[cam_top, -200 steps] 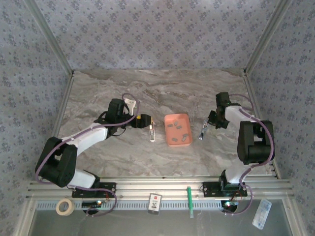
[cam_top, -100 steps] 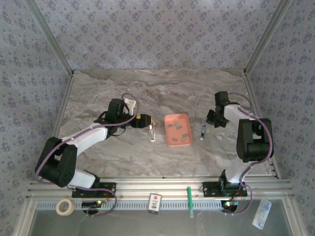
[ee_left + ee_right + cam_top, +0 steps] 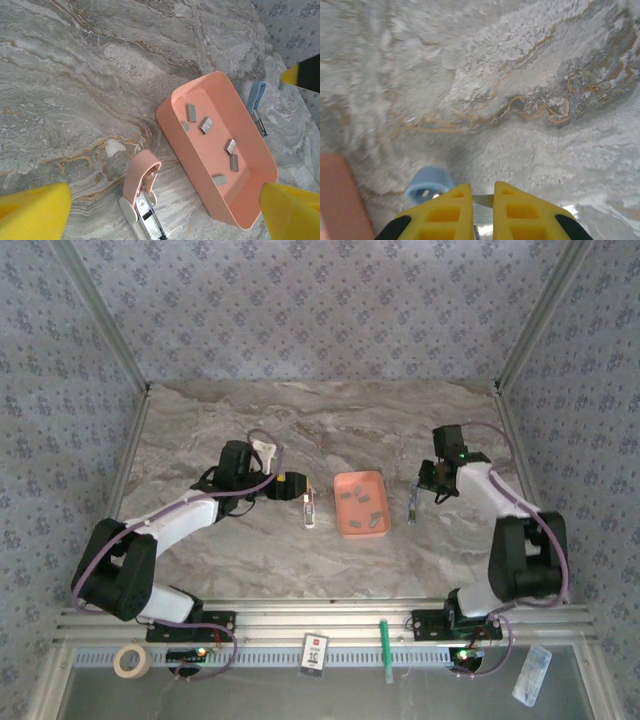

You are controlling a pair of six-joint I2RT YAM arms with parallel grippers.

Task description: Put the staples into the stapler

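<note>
staples (image 3: 206, 125): six small grey strips, scattered flat inside pink tray (image 3: 220, 107)
stapler (image 3: 256, 97): pale blue, slim, just right of tray

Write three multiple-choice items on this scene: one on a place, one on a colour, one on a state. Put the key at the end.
1. Where do the staples lie?
A) in the salmon-pink tray
B) on the bare table
C) on top of an arm

2. What colour is the stapler that the right pincer grips?
A) green
B) pale blue
C) black

3. How does the left pincer stand?
A) shut on a staple strip
B) shut on the tray
C) open, holding nothing

Key:
1 A, the grey strips sit on the tray's floor.
2 B, its shell shows pale blue on the far side of the tray in the left wrist view.
3 C, its yellow fingertips stand far apart at the two lower corners of the left wrist view, with nothing held between them.
</note>
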